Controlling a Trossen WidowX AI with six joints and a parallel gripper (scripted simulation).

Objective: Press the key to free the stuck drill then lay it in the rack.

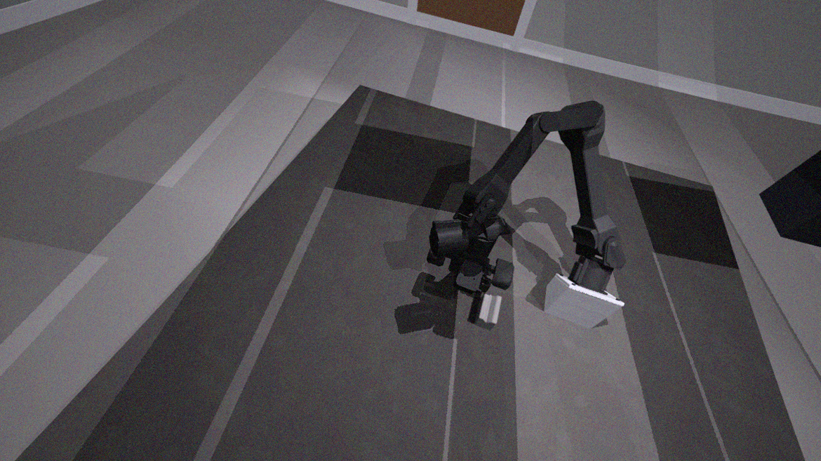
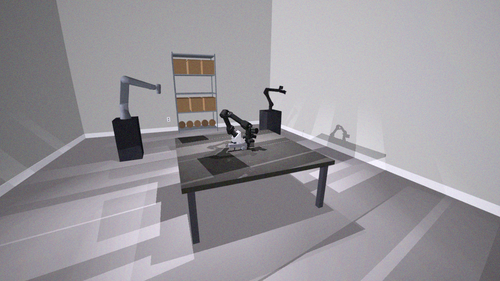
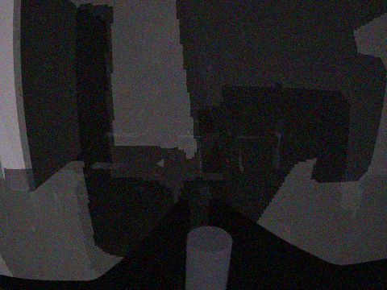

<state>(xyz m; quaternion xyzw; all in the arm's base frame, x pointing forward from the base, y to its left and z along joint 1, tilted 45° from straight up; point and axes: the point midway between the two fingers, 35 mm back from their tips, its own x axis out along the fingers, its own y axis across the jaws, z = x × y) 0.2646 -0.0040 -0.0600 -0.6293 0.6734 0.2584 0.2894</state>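
In the wrist view a grey cylinder point(image 3: 208, 260) stands up between my two dark fingers; I take it for part of the drill. My gripper point(image 3: 198, 209) point(image 1: 474, 287) point(image 2: 249, 144) is shut on it, low over the table point(image 1: 321, 385) point(image 2: 279, 164). A dark blocky shape point(image 3: 269, 140) lies just beyond the cylinder; I cannot tell whether it is the drill's body or a shadow. A small white block point(image 1: 488, 308) point(image 2: 236, 146) sits on the table right by the fingers, and its pale face shows in the wrist view point(image 3: 10, 76). The key is not clear in any view.
The arm's white base point(image 1: 584, 305) point(image 2: 236, 134) stands close beside the gripper. Beyond the table stand a shelf of boxes point(image 2: 193, 92), a grey arm on a black pedestal point(image 2: 127, 137) and a black arm on a pedestal point(image 2: 270, 120).
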